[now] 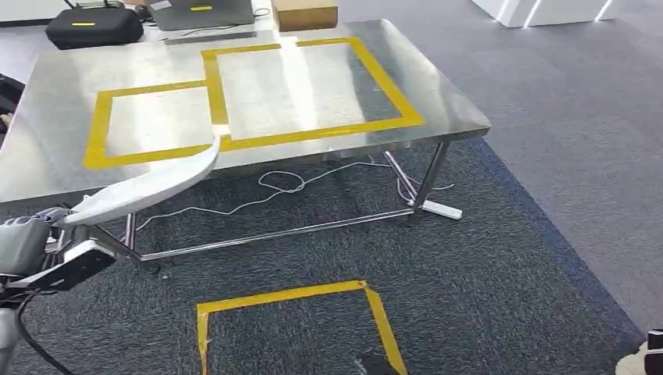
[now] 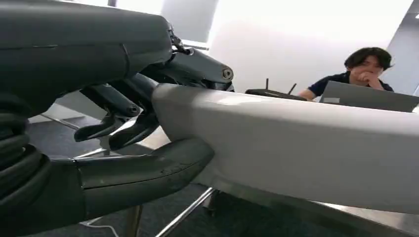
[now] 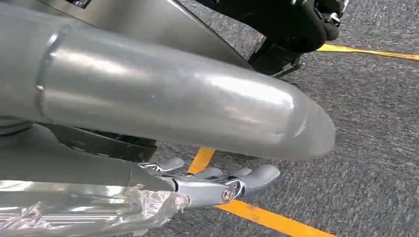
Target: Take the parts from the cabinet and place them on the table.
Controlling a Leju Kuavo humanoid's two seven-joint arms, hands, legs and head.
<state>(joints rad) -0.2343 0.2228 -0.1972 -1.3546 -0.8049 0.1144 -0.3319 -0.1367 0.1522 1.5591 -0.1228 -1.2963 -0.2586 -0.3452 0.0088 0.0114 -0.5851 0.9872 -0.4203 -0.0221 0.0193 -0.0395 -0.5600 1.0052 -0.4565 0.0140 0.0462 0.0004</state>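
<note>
Gripping the white curved part [image 1: 152, 186], left hand [image 1: 31, 242] nears the steel table [image 1: 438, 101] — placing left; right hand [image 3: 217, 185] loose, fingers apart, holding nothing.

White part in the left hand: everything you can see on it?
The white part is a long, curved, smooth panel, plastic-looking, matte off-white. The left hand holds one end, thumb under, darker fingers over. It angles up toward the table, its far tip over the near edge by the yellow tape. Contact with the table is unclear.
</note>
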